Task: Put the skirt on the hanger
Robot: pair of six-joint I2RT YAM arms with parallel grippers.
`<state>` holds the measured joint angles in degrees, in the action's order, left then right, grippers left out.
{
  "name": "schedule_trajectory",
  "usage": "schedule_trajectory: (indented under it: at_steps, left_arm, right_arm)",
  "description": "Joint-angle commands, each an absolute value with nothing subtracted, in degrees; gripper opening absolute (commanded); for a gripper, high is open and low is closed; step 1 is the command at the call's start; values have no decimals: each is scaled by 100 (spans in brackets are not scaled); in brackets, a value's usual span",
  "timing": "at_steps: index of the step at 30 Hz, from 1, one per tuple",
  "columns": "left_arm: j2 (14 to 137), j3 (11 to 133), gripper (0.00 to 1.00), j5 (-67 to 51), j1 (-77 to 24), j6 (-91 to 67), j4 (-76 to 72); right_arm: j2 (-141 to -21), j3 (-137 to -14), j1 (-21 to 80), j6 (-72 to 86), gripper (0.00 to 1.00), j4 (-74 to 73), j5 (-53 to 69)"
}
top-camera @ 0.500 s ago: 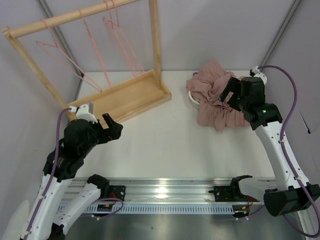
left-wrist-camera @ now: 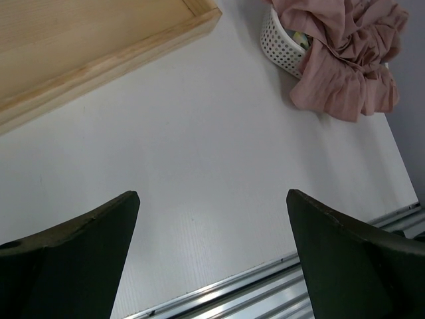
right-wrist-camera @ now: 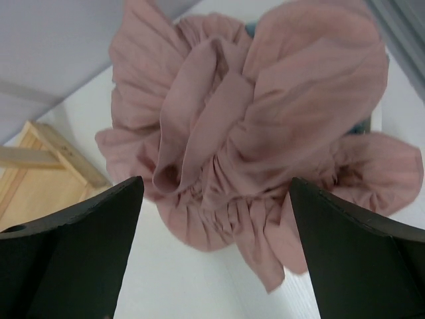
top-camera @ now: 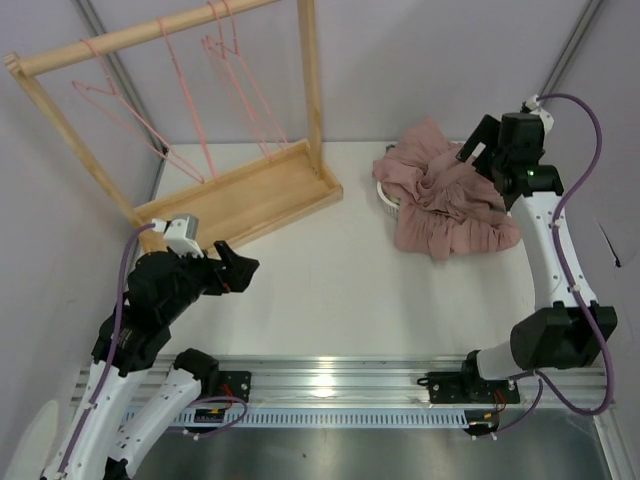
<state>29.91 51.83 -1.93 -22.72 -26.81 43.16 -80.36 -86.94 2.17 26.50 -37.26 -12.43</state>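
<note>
The dusty-pink pleated skirt (top-camera: 445, 200) lies crumpled over a white basket at the table's far right; it also shows in the left wrist view (left-wrist-camera: 345, 60) and fills the right wrist view (right-wrist-camera: 252, 133). Several thin pink hangers, one being this hanger (top-camera: 186, 95), hang from the wooden rack's bar at the far left. My right gripper (top-camera: 472, 150) hovers open just above the skirt's far edge, jaws wide with nothing between them (right-wrist-camera: 216, 181). My left gripper (top-camera: 238, 268) is open over bare table near the rack's base, empty (left-wrist-camera: 212, 199).
The wooden rack (top-camera: 250, 190) has a tray-like base and upright posts at the far left. The white perforated basket (left-wrist-camera: 282, 40) sits under the skirt. An aluminium rail (top-camera: 330, 385) runs along the near edge.
My right arm has swung up and back, so its gripper now sits at the skirt's far side. The left gripper has shifted slightly right and lower.
</note>
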Motion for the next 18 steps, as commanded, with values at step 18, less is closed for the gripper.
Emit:
schedule_trajectory:
  at_steps: [18]
  left_arm:
    - [3050, 4562, 99, -686, -2285, -2619, 3155]
  right_arm:
    - [-10995, -10749, -290, 1678, 76, -3252, -1318]
